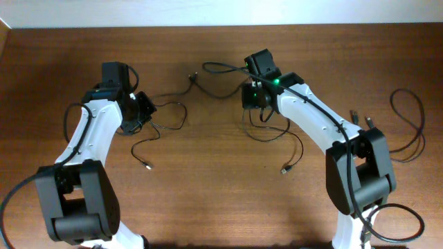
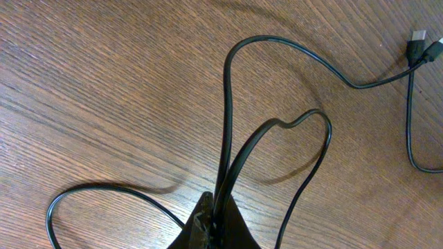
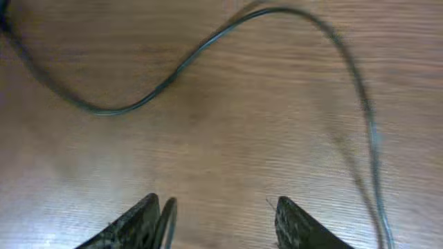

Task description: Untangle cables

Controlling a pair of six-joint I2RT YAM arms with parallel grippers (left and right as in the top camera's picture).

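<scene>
Cables (image 2: pixel 226 104) sit clamped in left gripper (image 2: pixel 211 216); right gripper (image 3: pixel 218 223) hovers agape.

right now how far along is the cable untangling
Looks done: one cable loop lies apart on the far right. In hand: the left hand is shut on strands of the cables, while the right hand is open with a strand beside one finger. Left: the cables between the two hands only meet at their plug ends, so little of the job seems to remain.
</scene>
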